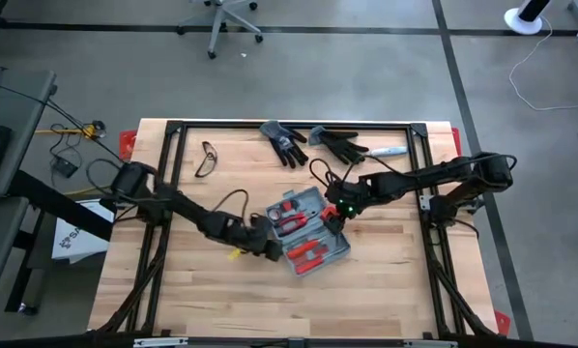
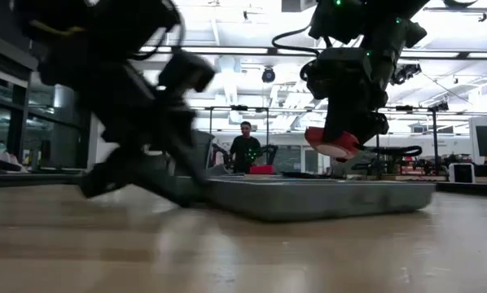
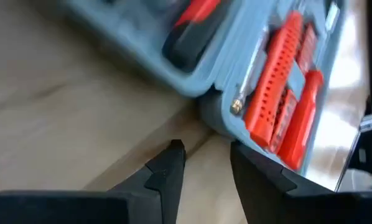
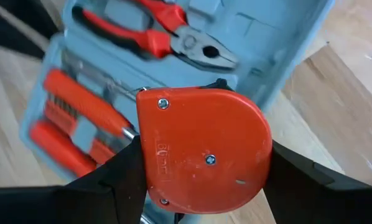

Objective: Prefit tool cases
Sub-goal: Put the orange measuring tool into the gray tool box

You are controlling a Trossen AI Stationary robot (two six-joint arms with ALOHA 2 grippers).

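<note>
Right wrist view shows my right gripper [image 4: 201,186] pinching a red tape measure [image 4: 201,155] over the open tool case [image 4: 285,56], so I lower it squarely into its recess while the left gripper [image 3: 204,168], jaws spread, moves past the case edge.

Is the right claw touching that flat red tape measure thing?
Touching. The right wrist view shows the right claw pressed against both sides of the flat red plastic tape measure.

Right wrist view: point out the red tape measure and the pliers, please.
red tape measure [image 4: 204,152]: right wrist view, centre of its flat red face.
pliers [image 4: 201,50]: right wrist view, metal head near the pivot.
</note>
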